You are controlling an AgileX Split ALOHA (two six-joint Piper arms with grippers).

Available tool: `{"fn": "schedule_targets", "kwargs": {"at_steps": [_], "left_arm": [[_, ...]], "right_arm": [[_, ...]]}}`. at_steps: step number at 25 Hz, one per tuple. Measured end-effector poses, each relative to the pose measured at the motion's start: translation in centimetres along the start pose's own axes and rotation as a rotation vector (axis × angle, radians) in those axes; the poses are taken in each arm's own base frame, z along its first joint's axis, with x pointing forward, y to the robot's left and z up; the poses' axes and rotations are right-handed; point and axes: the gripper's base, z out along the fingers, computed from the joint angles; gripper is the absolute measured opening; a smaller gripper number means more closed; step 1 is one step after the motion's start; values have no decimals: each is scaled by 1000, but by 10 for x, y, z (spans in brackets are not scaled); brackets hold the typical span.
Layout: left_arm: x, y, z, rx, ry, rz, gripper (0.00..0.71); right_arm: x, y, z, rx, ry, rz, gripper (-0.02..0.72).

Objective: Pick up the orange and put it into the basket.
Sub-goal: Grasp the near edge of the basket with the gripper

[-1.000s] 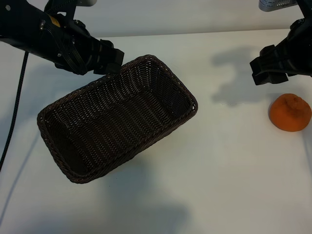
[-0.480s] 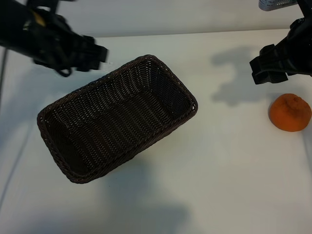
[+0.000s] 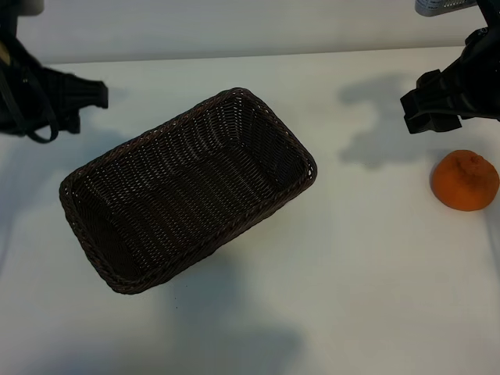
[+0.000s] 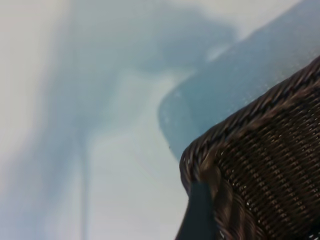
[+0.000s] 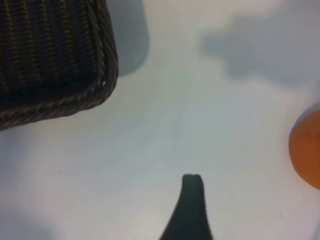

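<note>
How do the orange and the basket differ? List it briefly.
Size: the orange is far smaller than the basket.
Shape: the orange is round with a puckered top; the basket is rectangular with rounded corners.
Look: the orange has bumpy bright skin; the basket is dark brown woven wicker.
Place: the orange lies at the exterior view's right, the basket left of centre.
Both rest on the white table, unheld.

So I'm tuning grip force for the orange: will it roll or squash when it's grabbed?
The orange is round and sits loose on the bare table, so a nudge would probably roll it. Its dull, bumpy skin should give decent friction. The puckered top suggests some softness, so a gentle squeeze seems wiser.
</note>
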Motion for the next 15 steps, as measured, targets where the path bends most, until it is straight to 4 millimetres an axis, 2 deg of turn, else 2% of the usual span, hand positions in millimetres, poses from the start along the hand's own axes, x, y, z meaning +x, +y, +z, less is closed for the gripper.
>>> {"fn": "schedule_targets", "kwargs": {"at_steps": [9, 15], "left_arm": [[58, 15, 21, 19, 28, -140, 591], [82, 19, 42, 20, 31, -221, 591]], "right_arm": [[-1, 0, 0, 0, -6, 0, 595], [-1, 0, 0, 1, -12, 0, 595]]}}
